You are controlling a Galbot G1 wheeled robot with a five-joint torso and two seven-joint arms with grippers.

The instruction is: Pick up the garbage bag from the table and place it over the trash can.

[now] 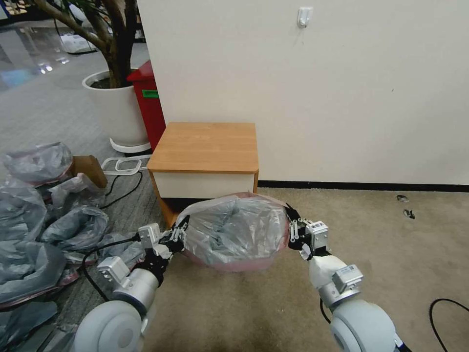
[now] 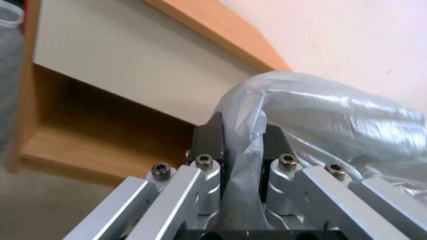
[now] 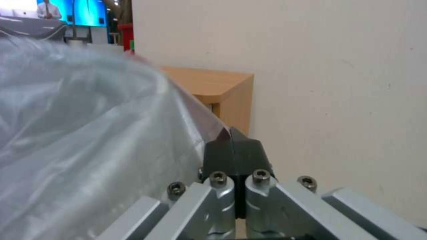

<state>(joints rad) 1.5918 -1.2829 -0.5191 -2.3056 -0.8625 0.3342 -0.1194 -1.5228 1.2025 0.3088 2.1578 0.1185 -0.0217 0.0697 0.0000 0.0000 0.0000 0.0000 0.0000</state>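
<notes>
I see the table (image 1: 205,146) standing against the white wall, its orange-brown top bare, with a cream drawer front and an open lower shelf (image 2: 89,140) beneath. It sits on beige carpet (image 1: 381,254). To my left the floor turns to grey carpet (image 1: 49,117), where several bulky grey plastic bags (image 1: 29,234) lie heaped, with a black cable (image 1: 122,188) running between them. A big round white planter (image 1: 115,110) and a tall red bin (image 1: 149,105) stand behind the table's left corner.
</notes>
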